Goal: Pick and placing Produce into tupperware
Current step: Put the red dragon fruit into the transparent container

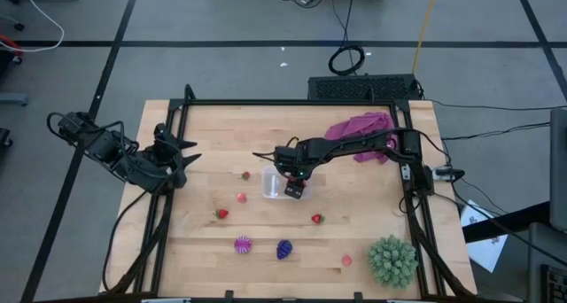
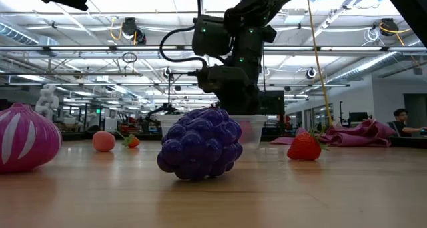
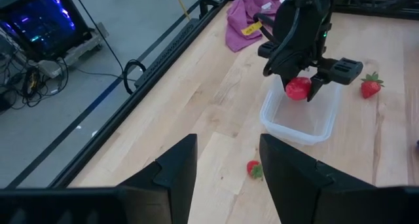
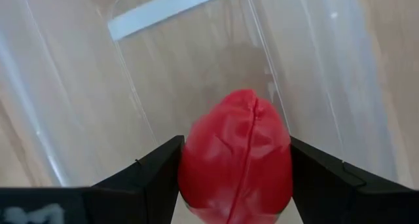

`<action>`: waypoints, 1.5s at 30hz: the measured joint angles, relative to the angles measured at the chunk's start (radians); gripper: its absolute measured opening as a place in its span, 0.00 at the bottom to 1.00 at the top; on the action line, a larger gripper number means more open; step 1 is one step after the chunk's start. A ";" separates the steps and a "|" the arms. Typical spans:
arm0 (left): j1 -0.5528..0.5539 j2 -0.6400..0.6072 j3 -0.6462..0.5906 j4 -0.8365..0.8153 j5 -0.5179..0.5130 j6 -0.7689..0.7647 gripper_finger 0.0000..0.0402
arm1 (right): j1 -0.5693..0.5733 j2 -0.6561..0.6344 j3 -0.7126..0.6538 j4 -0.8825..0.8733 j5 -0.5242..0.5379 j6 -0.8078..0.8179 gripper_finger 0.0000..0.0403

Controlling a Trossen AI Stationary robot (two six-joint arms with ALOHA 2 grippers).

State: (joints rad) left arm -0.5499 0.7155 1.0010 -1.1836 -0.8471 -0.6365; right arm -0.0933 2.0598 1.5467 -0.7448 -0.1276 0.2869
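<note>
1. Right wrist view: our right gripper [image 4: 236, 185] is clamped on a red strawberry piece [image 4: 236, 158], jaws pressed against both its sides, w/ the clear tupperware's bottom directly below.
2. We judge the piece light, smooth and fairly stiff, prob. a bit slippery; a side-on pinch across its widest part, as held now, looks like the right hold.
3. Left wrist view shows the same strawberry piece hanging inside the box, below its rim, not yet released.
4. High view: other produce lies scattered on the table [image 1: 354, 126], incl. two purple ones [image 1: 283, 248] nearer the front edge.
5. Our left gripper [image 3: 226, 165] waits at the table's left edge, fingers part open, holding nothing.
</note>
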 joint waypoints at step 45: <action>0.000 0.000 0.000 0.000 -0.019 0.004 0.42 | -0.003 -0.006 0.000 0.098 -0.087 -0.026 0.59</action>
State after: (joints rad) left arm -0.5499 0.7155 1.0009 -1.1831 -0.8661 -0.6323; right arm -0.0959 2.0541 1.5467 -0.6463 -0.2150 0.2609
